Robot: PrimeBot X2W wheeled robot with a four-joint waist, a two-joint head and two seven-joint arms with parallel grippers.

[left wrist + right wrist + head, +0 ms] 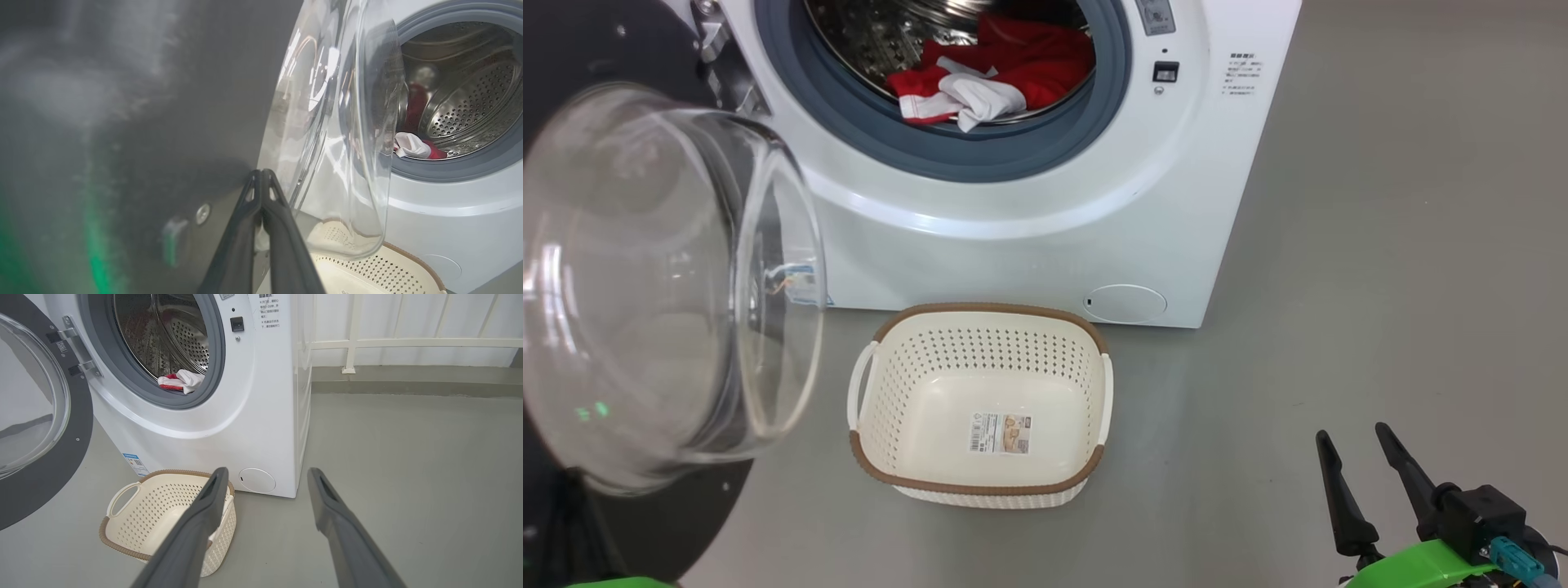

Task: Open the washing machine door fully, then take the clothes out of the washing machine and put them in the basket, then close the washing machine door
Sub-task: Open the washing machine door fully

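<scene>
white washing machine (1029, 220), red and white clothes (996, 73), cream perforated basket (907, 384) with brown rim, grey floor (1339, 327)

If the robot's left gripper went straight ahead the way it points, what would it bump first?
Most likely the washing machine door: the left gripper, jaws shut, points at its dark rim beside the glass bowl. How near it is looks unclear.
</scene>
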